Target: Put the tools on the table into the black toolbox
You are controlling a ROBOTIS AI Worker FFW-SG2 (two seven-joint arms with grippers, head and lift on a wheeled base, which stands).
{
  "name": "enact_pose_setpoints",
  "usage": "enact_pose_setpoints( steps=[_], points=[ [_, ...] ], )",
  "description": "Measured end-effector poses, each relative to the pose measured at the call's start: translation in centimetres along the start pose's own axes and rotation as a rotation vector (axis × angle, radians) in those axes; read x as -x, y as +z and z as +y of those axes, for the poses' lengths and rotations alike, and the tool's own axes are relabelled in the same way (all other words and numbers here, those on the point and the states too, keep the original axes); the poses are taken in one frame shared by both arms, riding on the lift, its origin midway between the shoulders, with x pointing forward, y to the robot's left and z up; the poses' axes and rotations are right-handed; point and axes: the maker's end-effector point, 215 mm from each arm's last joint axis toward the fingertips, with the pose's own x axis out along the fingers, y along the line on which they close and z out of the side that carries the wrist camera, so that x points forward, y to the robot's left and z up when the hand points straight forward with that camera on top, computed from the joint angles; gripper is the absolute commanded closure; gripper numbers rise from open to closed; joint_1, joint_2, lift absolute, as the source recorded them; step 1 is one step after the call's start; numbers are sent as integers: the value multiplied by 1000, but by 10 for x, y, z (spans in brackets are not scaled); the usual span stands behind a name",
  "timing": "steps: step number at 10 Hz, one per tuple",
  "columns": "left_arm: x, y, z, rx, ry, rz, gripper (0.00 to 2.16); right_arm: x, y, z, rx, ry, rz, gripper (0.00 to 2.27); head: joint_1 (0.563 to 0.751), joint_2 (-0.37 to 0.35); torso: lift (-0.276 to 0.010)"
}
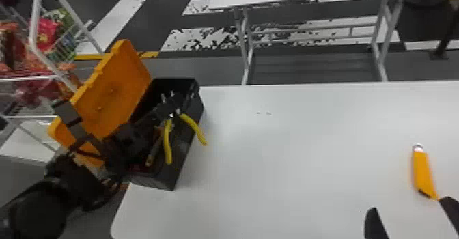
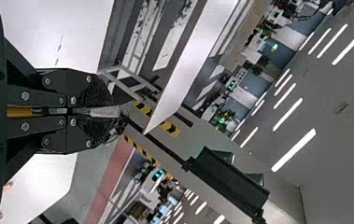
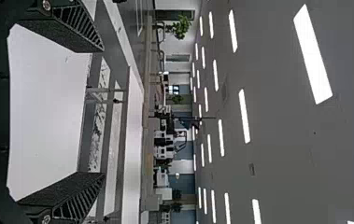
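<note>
A white table (image 1: pixel 290 146) carries the black toolbox (image 1: pixel 180 154) and an orange tool (image 1: pixel 422 171).

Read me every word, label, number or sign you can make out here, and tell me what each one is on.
None can be read.
Packets on the wire rack: any lettering is too blurred to read.
Black toolbox and its open orange lid: no legible text.
Orange tool on the table and yellow-handled pliers: no legible text.
</note>
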Motion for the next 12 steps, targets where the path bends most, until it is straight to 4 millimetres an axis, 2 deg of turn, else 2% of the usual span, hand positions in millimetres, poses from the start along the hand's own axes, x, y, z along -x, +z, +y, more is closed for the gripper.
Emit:
enact_pose_setpoints(
  steps=[2, 4, 5, 7, 8, 9, 10, 12],
  points=[
    [12, 35, 48, -104, 131, -90, 2138, 1, 0, -1, -4, -9, -2, 80, 695, 350, -75],
    [24, 63, 83, -209, 229, -168, 2142, 1, -3, 0, -11, -16, 1, 83, 695, 350, -75],
    [29, 67, 98, -241, 276, -182, 2138, 1, -4, 0, -13, -18, 3, 83, 695, 350, -75],
    [30, 57, 122, -253, 341, -181, 2101, 1, -4, 0, -13, -18, 3, 83, 695, 350, -75],
    [28, 49, 131, -254, 363, -175, 1727, 1, -4, 0, -13, -18, 3, 83, 695, 350, -75],
    [26, 43, 136, -247, 375, -172, 390, 2, -4, 0, -13, -18, 4, 83, 695, 350, -75],
    [24, 40, 138, -233, 382, -178, -2, 3, -3, 0, -14, -20, 3, 83, 695, 350, -75],
    [23, 32, 132, -211, 370, -184, 29, 5, 2, -3, -13, -32, -13, 83, 695, 350, -75]
  ],
)
